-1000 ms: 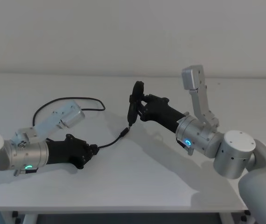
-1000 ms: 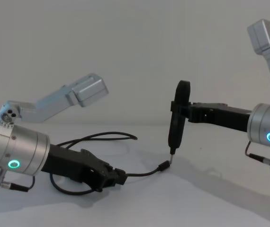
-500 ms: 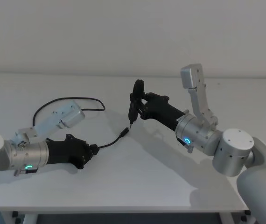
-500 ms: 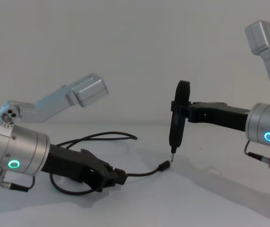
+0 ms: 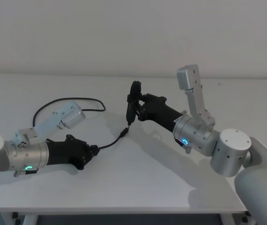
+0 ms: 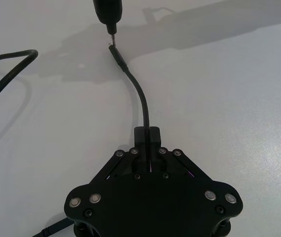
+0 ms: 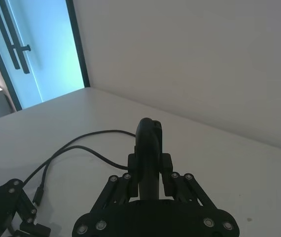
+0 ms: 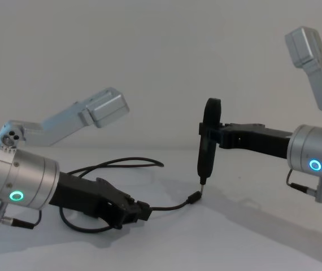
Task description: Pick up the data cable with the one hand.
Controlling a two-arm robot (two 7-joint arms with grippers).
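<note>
white table [image 5: 138,183] underneath. left gripper [image 6: 148,134] low on it, fingers [image 6: 155,132] clamped on the cable [image 5: 107,144], plug just ahead. right gripper [image 5: 137,106] gripping a black pen-like tool [image 8: 207,141], tip over that plug. grasp looks made; held end already lifted.

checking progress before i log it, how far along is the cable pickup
Grip looks done: the left claw is shut on the cable near one plug. The cable's held end is off the table, so it is lifted. The right claw holds a black pen-like tool tip-down at that plug.
</note>
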